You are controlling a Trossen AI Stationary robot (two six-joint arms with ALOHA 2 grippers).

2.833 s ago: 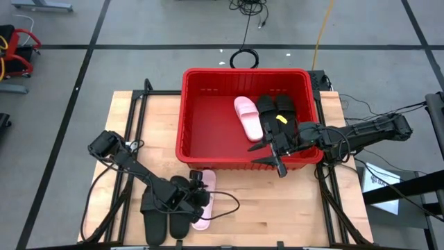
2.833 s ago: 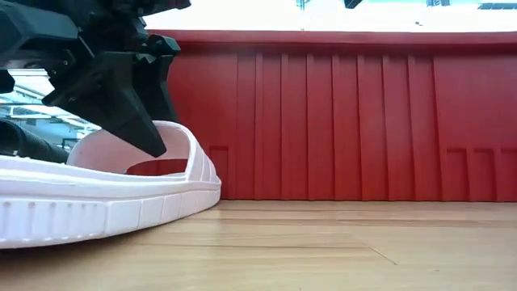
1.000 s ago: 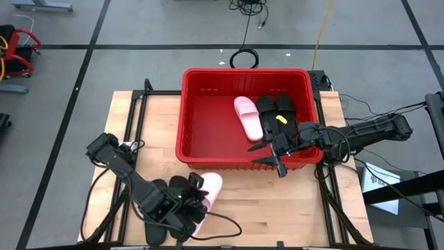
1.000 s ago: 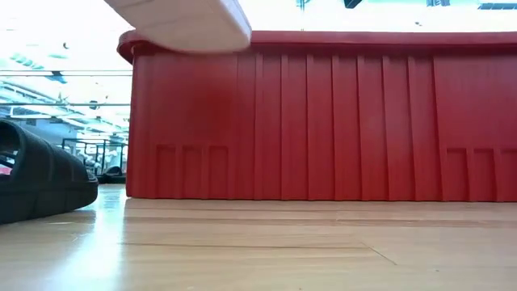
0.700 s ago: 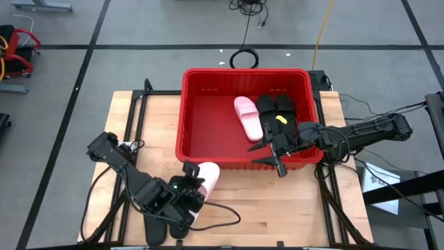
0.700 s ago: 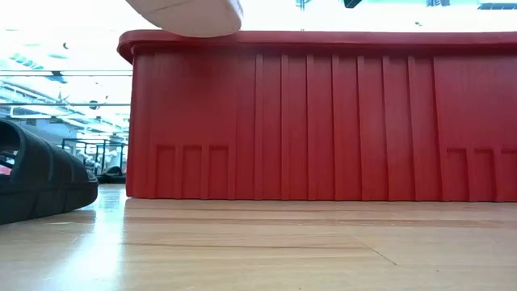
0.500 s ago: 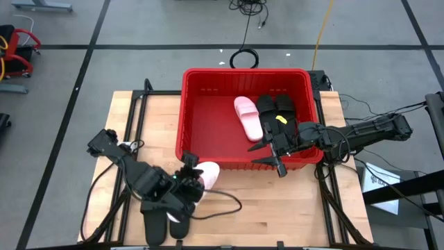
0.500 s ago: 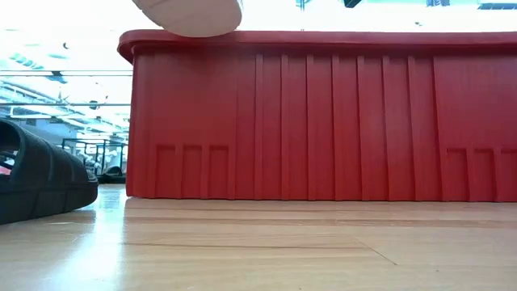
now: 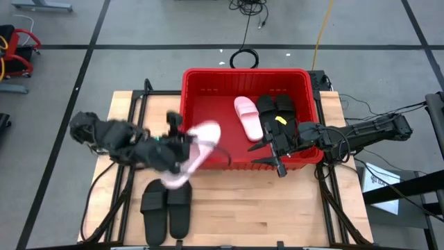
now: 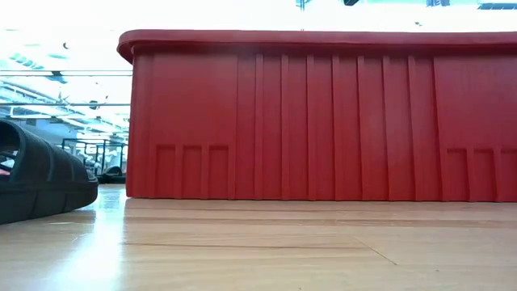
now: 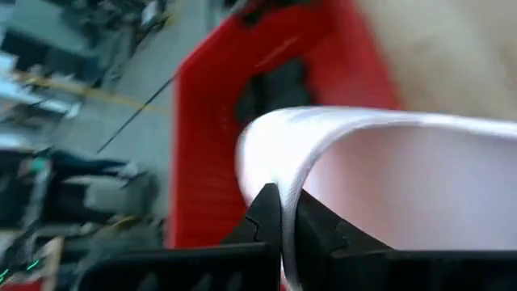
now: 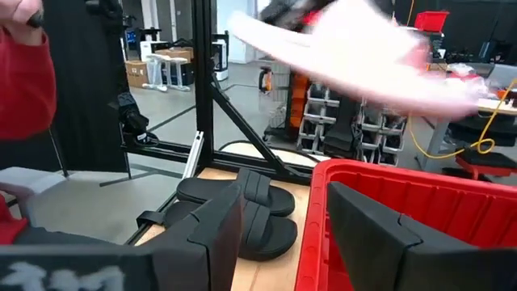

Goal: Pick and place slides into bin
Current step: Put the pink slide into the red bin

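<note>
Two black slides (image 9: 166, 207) lie side by side at the desk's (image 9: 277, 208) seven o'clock corner, while three more sit in the bin (image 9: 208, 118): a pink slide (image 9: 248, 117) and a black pair (image 9: 276, 111) toward the bin's three o'clock side. The left gripper (image 9: 179, 144), clamped tight on the strap of a second pink slide (image 9: 196, 144), holds it in the air over the bin's eight o'clock corner, toe pointing in over the rim. In the left wrist view the fingers (image 11: 262, 217) pinch the pale strap (image 11: 339, 133) with the red bin behind. The right gripper (image 9: 269, 154) hangs over the bin's five o'clock rim, jaws spread wide and holding nothing.
</note>
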